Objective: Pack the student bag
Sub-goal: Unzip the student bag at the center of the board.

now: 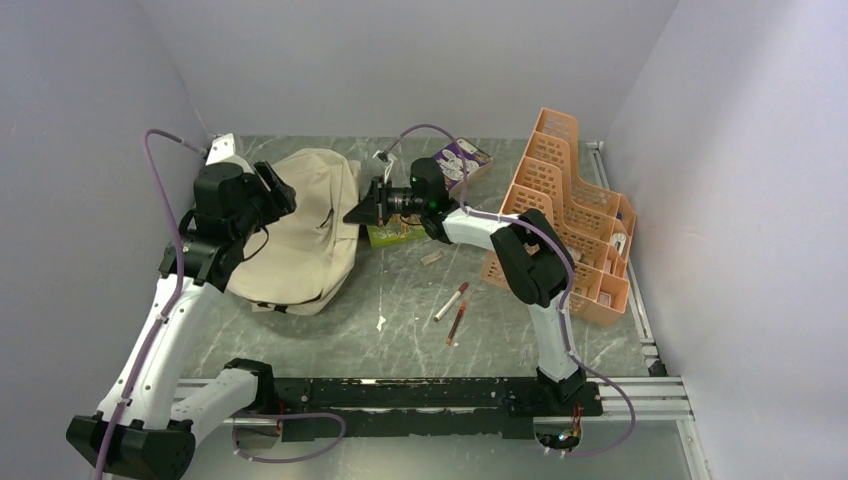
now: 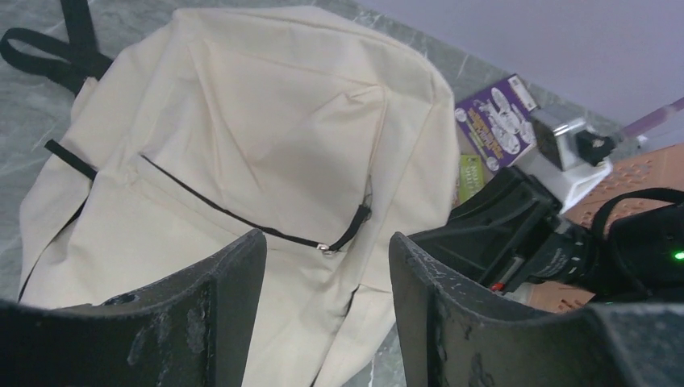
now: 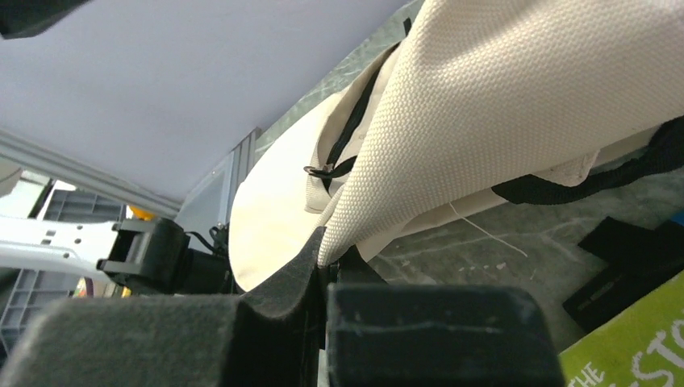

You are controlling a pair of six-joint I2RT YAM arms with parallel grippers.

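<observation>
Pinching a fold of beige cloth, the right gripper [image 3: 327, 270] is seen clamped on the student bag [image 3: 484, 105] — in the right wrist view the weave is squeezed between the two pads with no gap showing. In the top view this pinch is made at the bag's right-hand edge, just left of the frame's centre. The left gripper [image 2: 327, 242] is held with its fingers wide apart and nothing between them. It is poised over the bag, and whether the cloth is touched cannot be told.

The student bag is laid flat on the table [image 1: 400, 290] in the upper left of the top view, close to the back wall. A black zipper line [image 2: 234, 216] across its front is shown as a thin closed seam, with the pull at its right end. Whether the main opening is undone cannot be told. The orange organizer [image 1: 565, 200] is stood at the right of the top view beside the side rail, and what is kept in its compartments is too small to be made out.

Between bag and organizer, a purple box [image 1: 462, 160] and a green book [image 1: 395, 232] are placed toward the back — the book just beside the clamped gripper. Two pens [image 1: 452, 300] are seen below centre, well apart from the bag, with bare marbled tabletop shown between them and the black base rail at the bottom.
</observation>
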